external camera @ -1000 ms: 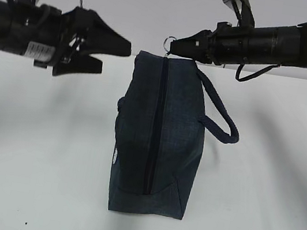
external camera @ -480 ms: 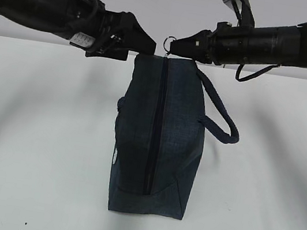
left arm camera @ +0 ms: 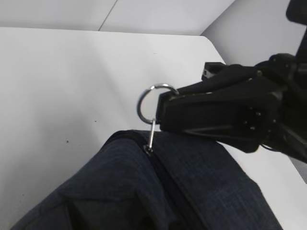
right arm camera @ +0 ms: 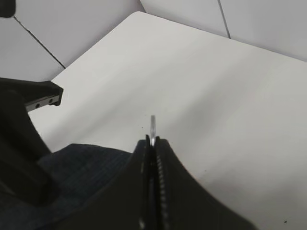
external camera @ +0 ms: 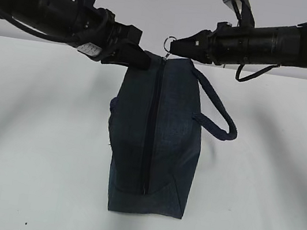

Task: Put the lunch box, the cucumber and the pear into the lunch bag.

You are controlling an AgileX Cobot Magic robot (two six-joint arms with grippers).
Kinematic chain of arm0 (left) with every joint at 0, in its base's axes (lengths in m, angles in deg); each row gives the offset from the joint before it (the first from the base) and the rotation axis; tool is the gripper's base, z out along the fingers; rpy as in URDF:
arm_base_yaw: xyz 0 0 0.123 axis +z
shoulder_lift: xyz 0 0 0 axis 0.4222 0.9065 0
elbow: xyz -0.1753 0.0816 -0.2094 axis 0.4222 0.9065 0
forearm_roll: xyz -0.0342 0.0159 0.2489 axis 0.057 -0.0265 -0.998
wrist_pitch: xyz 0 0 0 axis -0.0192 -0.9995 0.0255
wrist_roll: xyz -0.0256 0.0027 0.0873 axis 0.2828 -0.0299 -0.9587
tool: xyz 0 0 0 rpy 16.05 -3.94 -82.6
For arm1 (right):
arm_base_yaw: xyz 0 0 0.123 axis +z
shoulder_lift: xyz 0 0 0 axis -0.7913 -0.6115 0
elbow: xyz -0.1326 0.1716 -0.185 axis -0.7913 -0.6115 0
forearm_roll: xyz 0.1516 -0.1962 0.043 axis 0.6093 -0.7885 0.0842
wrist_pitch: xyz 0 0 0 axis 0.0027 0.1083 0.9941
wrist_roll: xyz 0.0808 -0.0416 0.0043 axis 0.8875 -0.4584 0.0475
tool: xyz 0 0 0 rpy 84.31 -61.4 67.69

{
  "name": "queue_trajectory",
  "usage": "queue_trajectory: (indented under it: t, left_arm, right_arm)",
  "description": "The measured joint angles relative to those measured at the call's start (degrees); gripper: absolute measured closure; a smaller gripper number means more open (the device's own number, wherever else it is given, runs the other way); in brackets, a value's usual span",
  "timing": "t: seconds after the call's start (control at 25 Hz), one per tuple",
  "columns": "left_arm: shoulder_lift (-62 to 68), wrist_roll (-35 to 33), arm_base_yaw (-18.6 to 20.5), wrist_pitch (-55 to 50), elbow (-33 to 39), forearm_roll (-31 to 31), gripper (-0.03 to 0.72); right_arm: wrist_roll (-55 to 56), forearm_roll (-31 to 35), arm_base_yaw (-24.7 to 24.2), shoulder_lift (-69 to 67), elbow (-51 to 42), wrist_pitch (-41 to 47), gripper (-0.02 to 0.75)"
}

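The navy lunch bag [external camera: 154, 144] stands upright on the white table, its zipper [external camera: 151, 132] closed along the front. My right gripper [external camera: 173, 47] is shut on the silver ring pull [external camera: 170, 40] at the bag's top; the ring pull also shows in the left wrist view [left arm camera: 146, 100] and edge-on in the right wrist view [right arm camera: 153, 125]. My left gripper [external camera: 140, 60] is at the bag's top left corner and looks shut on the fabric. The bag [left arm camera: 158, 191] fills the bottom of the left wrist view, where my own jaws are hidden. The lunch box, cucumber and pear are out of view.
The bag's padded loop handle [external camera: 217, 116] sticks out to the right. The white table [external camera: 257, 195] stretches round the bag on both sides, with a pale wall behind it.
My left gripper has moved right from open air to the bag's top left corner and closed there. The bag's top has shifted slightly left. The right gripper has kept its hold on the ring pull.
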Motion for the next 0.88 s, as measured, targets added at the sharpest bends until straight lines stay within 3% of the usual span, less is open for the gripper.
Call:
queue_trajectory:
  t: [0.52,0.88]
  left_arm:
    - [-3.34,-3.38,0.06,-6.41,-0.18,-1.46,0.677]
    - [-3.97,-5.83,0.06,-10.12,-2.15,1.89,0.677]
  right_arm:
    - [5.86,-2.36,-1.43,-4.94,7.28,4.02,0.732]
    - [10.67,-6.63,-2.80,-8.00,9.14,4.64,0.732]
